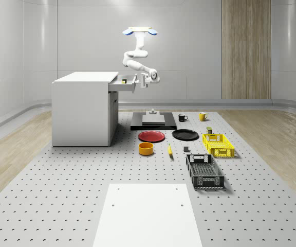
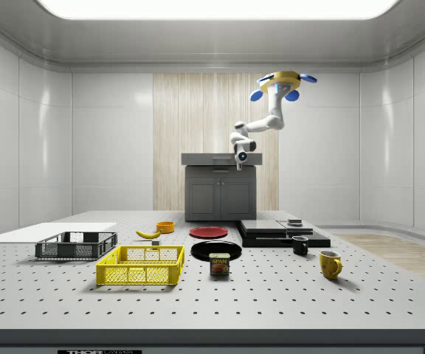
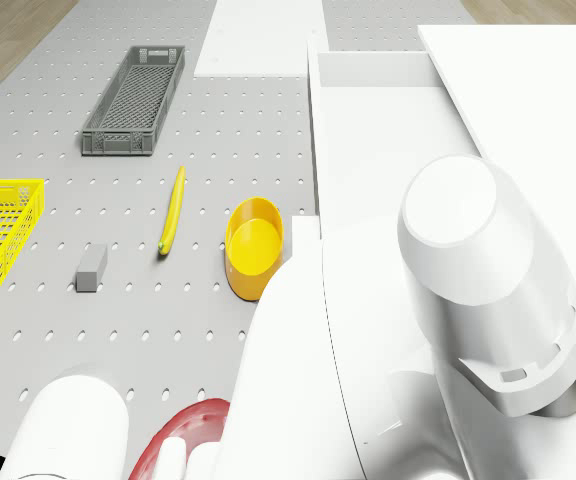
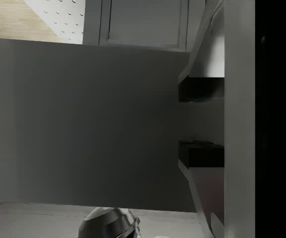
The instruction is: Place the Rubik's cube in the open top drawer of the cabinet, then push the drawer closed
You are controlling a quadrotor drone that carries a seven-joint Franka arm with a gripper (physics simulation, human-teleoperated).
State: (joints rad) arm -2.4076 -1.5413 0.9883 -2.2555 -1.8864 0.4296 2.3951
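The white cabinet point(image 1: 81, 108) stands on the whole-scene view's left, and its top drawer point(image 1: 125, 84) is pulled out toward the right. A small coloured Rubik's cube point(image 1: 124, 81) lies inside the drawer. The drone point(image 1: 139, 32) hovers high above the drawer's outer end. Its arm bends down to the gripper point(image 1: 144, 84), which hangs just outside the drawer's front panel point(image 4: 93, 124) and points sideways toward it. In the wrist view the dark fingers point(image 4: 198, 90) stand apart, so the gripper point(image 4: 182, 121) is open and holds nothing. From the side, the gripper point(image 2: 240, 162) hangs level with the cabinet top point(image 2: 220, 158).
On the perforated table, right of the cabinet, lie a black platform point(image 1: 153, 121), red plate point(image 1: 151, 136), black plate point(image 1: 185, 135), orange bowl point(image 1: 146, 148), banana point(image 1: 169, 150), yellow basket point(image 1: 218, 144), grey crate point(image 1: 204, 171) and two mugs point(image 1: 182, 118). A white board point(image 1: 145, 216) lies in front.
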